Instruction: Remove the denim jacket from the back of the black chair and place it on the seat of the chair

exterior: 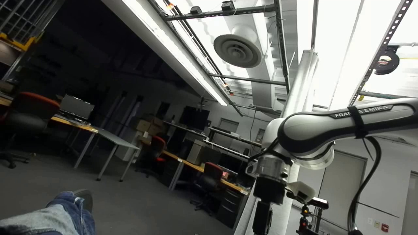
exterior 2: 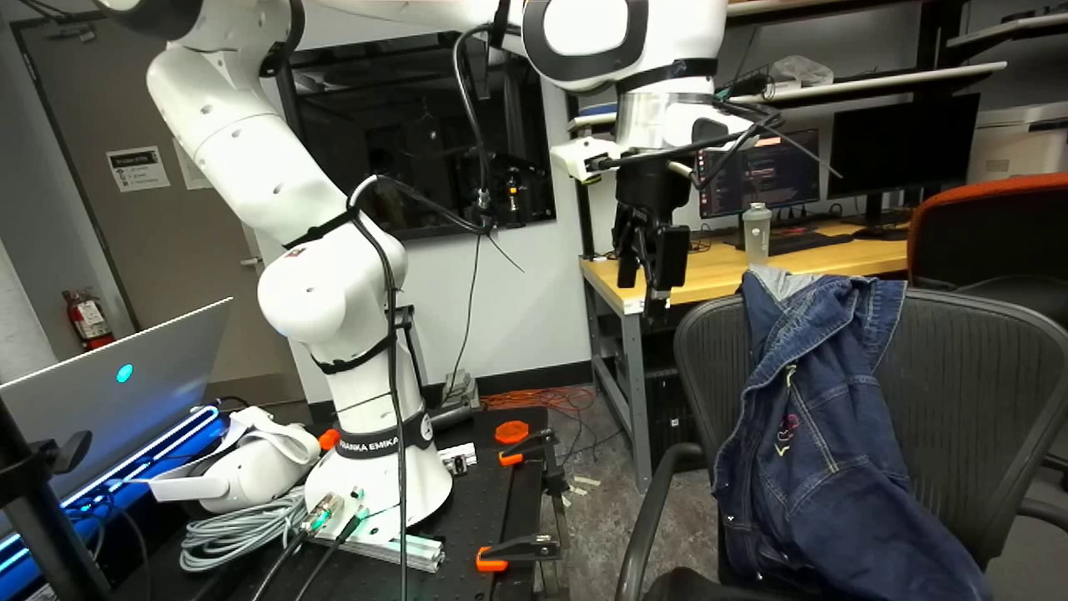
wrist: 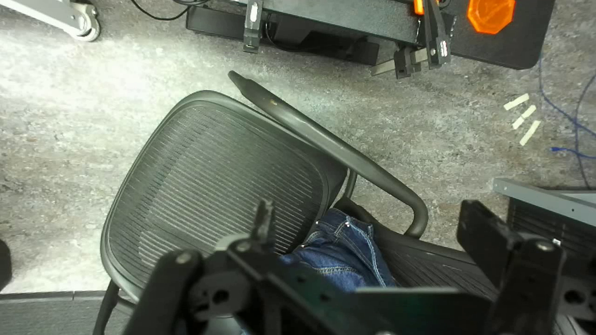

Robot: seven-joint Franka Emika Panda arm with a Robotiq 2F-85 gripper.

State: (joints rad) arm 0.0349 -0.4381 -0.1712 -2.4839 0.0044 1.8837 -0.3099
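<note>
At left in an exterior view, you have a silver laptop (exterior 2: 125, 367) with its lid raised, a white headset (exterior 2: 263, 469) near it, then the arm's base (exterior 2: 375, 480). Farther right your end effector (exterior 2: 647, 280) points down, its fingers (wrist: 484, 235) spread wide in the wrist view with nothing held. Next, a bottle (exterior 2: 757, 235) stands on the table (exterior 2: 717, 273). Then the denim jacket (exterior 2: 813, 417) hangs over the back of the black chair (exterior 2: 972, 384), an orange-topped chair (exterior 2: 993, 199) behind.

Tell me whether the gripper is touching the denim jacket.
Apart: in an exterior view, the yellow desktop shows in the gap between the gripper and the denim jacket.
</note>
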